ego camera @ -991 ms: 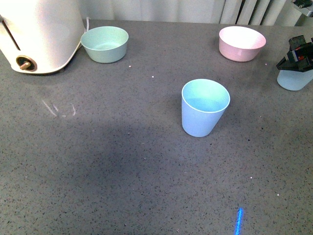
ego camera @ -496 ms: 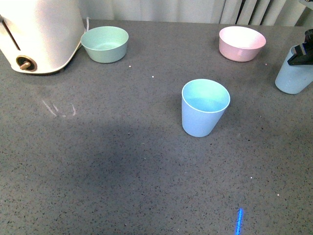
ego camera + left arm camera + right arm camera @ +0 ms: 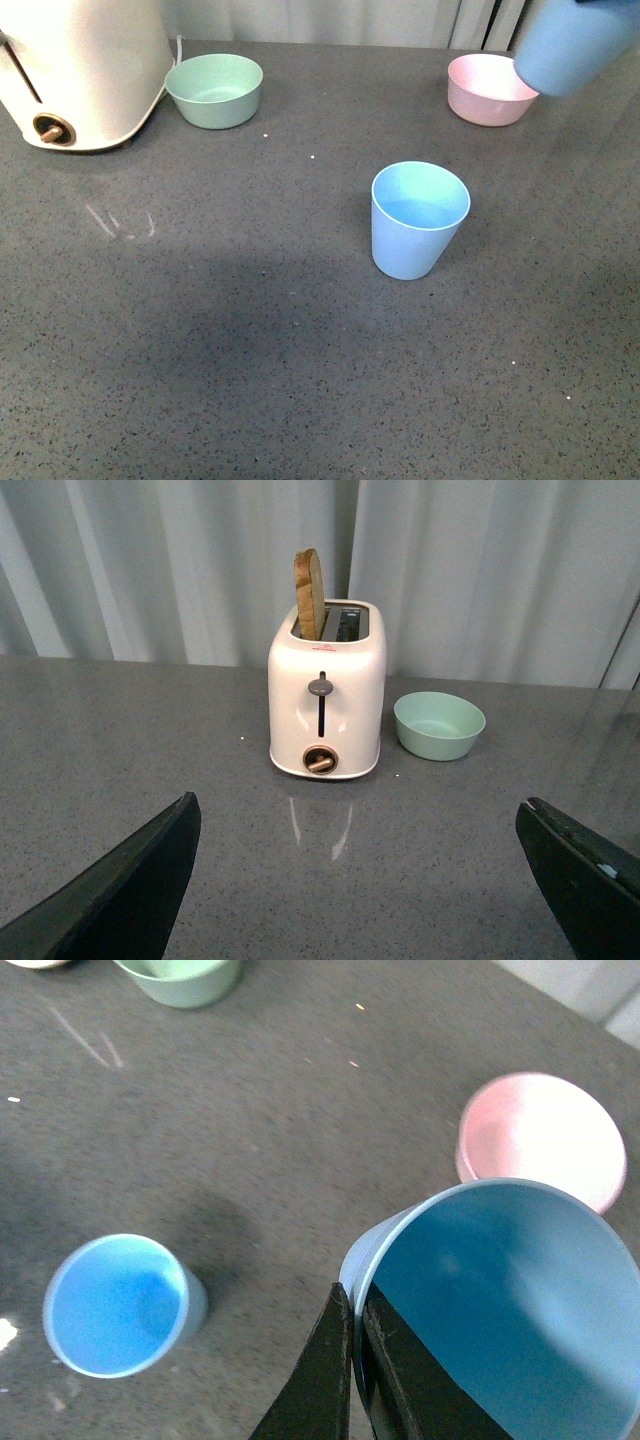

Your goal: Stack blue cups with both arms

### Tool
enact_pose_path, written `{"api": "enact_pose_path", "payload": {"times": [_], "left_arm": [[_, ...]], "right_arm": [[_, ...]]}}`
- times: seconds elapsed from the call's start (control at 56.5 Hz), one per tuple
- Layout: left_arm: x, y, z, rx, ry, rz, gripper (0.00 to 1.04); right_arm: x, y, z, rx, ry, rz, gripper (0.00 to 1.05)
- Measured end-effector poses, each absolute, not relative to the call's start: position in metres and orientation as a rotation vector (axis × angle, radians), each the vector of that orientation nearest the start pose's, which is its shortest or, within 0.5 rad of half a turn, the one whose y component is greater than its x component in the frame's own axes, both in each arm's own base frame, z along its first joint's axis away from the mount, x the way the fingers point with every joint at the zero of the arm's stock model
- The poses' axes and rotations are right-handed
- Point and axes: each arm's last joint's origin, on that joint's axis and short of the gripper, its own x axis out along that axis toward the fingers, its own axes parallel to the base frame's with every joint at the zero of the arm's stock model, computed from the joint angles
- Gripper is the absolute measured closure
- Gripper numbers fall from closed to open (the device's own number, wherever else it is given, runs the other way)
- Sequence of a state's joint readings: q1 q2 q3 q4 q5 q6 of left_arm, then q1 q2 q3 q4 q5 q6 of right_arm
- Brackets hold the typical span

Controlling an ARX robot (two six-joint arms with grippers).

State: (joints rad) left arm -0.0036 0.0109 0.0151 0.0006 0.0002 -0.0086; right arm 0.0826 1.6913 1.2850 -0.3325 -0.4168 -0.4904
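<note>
Raised off the surface's right edge since a second ago, the lifted blue cup (image 3: 572, 45) now hangs tilted in the air near the far right corner, by the pink bowl (image 3: 490, 88). The speckled grey surface (image 3: 250, 330) runs back to pale pleated curtains (image 3: 480, 570). Only the left wrist view shows the toaster (image 3: 326, 705) whole, a bread slice (image 3: 311, 593) in its slot, and the left gripper (image 3: 357, 805) spread wide, holding nothing. Only the right wrist view shows the right gripper (image 3: 352, 1305) pinching the lifted blue cup's rim, one finger inside. The standing blue cup (image 3: 419, 219) sits upright mid-surface. There are two cups, two bowls counting the green bowl (image 3: 214, 90), and one toaster.
</note>
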Motion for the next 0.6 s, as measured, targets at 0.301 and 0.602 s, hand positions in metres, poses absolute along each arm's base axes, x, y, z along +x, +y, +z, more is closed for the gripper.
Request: {"api": "enact_pose_path", "payload": {"times": [0.301,0.602], "left_arm": [[0.097,0.0,0.168,-0.009,-0.005,-0.004,0.09],[0.097,0.0,0.168,-0.009,-0.005,-0.004,0.09]], "right_arm": [[0.335,0.11,0.25,-0.344,0.627,0.83,1.03],[0.316,0.124,0.234,-0.365,0.683,0.88,1.03]]}}
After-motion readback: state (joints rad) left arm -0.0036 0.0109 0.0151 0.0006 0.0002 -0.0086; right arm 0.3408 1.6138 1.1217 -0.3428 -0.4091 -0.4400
